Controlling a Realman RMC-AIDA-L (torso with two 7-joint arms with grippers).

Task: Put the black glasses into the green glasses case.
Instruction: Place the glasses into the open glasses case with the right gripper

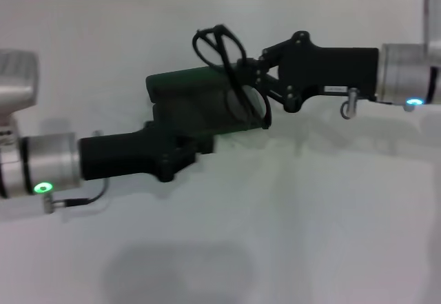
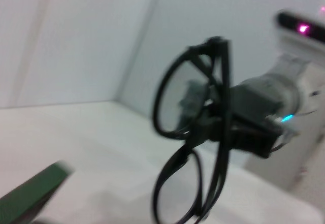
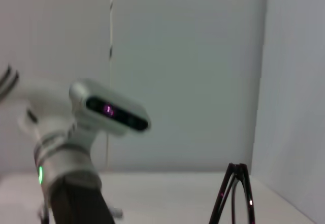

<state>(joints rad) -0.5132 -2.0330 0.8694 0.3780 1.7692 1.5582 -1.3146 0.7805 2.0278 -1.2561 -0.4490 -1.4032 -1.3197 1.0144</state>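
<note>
Right pincer (image 1: 253, 69) reaches in from the right side of the head view and is clenched on the black glasses (image 1: 231, 63), gripping them near the middle of the frame. They hang tilted in the air, one end with the folded temple arms rising above the pincer and a lens dropping low in front of the green glasses case (image 1: 186, 97). In the left wrist view the black glasses (image 2: 195, 132) stand nearly on end, one lens above the other, with the right pincer (image 2: 210, 120) closed on them behind the bridge. A thin edge of the frame (image 3: 234, 193) also shows in the right wrist view. Left pincer (image 1: 200, 142) comes in from the left and sits against the near side of the case; whether its fingers are released or clenched I cannot tell. Both the case and the arms are over a white tabletop (image 1: 289, 235), and a corner of the case (image 2: 30, 193) appears in the left wrist view.
</note>
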